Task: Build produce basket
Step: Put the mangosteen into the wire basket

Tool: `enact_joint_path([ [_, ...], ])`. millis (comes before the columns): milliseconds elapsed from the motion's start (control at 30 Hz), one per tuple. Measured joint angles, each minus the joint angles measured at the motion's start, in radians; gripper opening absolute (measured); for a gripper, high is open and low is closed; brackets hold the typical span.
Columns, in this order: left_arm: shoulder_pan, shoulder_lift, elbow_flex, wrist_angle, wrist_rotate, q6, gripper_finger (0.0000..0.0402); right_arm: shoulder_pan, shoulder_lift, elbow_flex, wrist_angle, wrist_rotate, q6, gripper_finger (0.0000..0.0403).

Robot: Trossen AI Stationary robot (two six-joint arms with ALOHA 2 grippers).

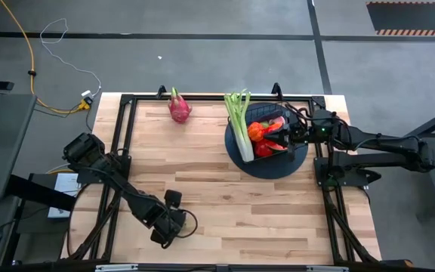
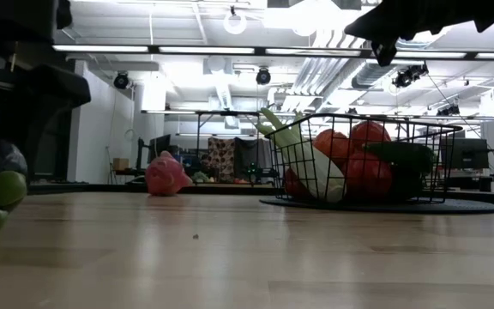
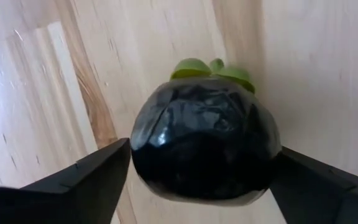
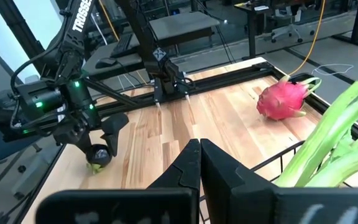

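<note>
Glossy round dark fruit [image 3: 205, 148] (green-leafed top)

Two dark jointed arms, white TROSSEN lettering, green status lights, black cables.

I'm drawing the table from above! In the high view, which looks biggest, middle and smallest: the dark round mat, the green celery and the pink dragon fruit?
Largest to smallest, as they look from above:
1. Dark round flat mat
2. Long green celery stalk
3. Pink dragon fruit
The mat and dragon fruit sit at about table height, but the celery stands higher, so nearness to the camera makes it look a bit bigger.
</note>
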Motion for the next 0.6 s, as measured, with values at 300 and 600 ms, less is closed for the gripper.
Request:
enact_joint_path([
  [300,0.021,-0.002,0.000,0.012,0.001,0.000,0.0265,0.000,0.000,0.000,-0.021,0.000,0.000,0.0000],
  [600,0.127,-0.239,0.011,-0.143,-0.017,0.043,0.0260,0.000,0.001,0.000,0.015,0.001,0.022,0.0000],
])
